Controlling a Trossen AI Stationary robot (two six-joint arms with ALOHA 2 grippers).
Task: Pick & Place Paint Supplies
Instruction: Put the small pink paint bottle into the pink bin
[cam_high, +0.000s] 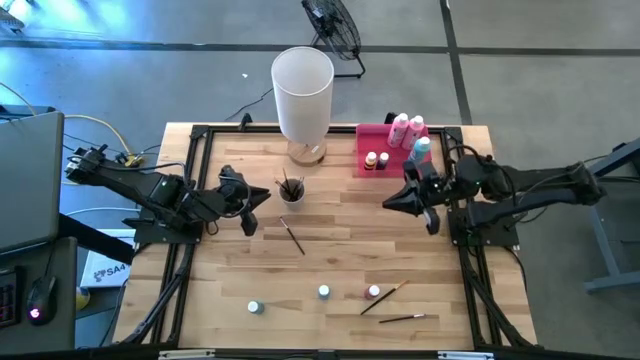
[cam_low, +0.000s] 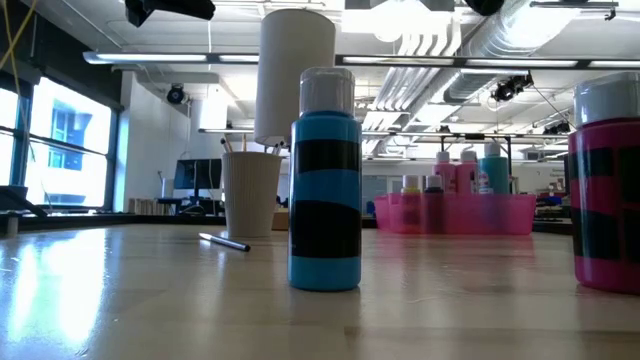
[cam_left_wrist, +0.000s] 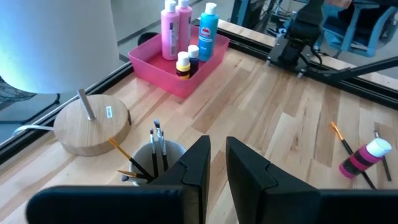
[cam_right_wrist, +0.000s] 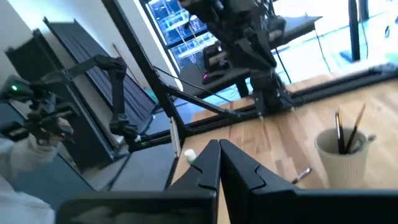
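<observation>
My left gripper (cam_high: 262, 195) hovers just left of a cream cup (cam_high: 291, 189) that holds several brushes (cam_left_wrist: 157, 144); its fingers stand a narrow gap apart with nothing between them. My right gripper (cam_high: 390, 203) hangs shut and empty in mid-air, in front of the pink tray (cam_high: 372, 135). The tray holds pink and teal bottles (cam_left_wrist: 208, 31) and tiny ones. One brush (cam_high: 293, 237) lies flat mid-table. Near the front edge stand a teal bottle (cam_low: 325, 180), a pink bottle (cam_low: 605, 190) and a third small bottle (cam_high: 255, 307), with two brushes (cam_high: 383, 298) lying beside them.
A tall white cylinder on a round wooden base (cam_high: 302, 95) stands at the far edge, close behind the cup. A black frame (cam_high: 190, 200) runs round the table's edges. Bare wood lies between the cup and the right gripper.
</observation>
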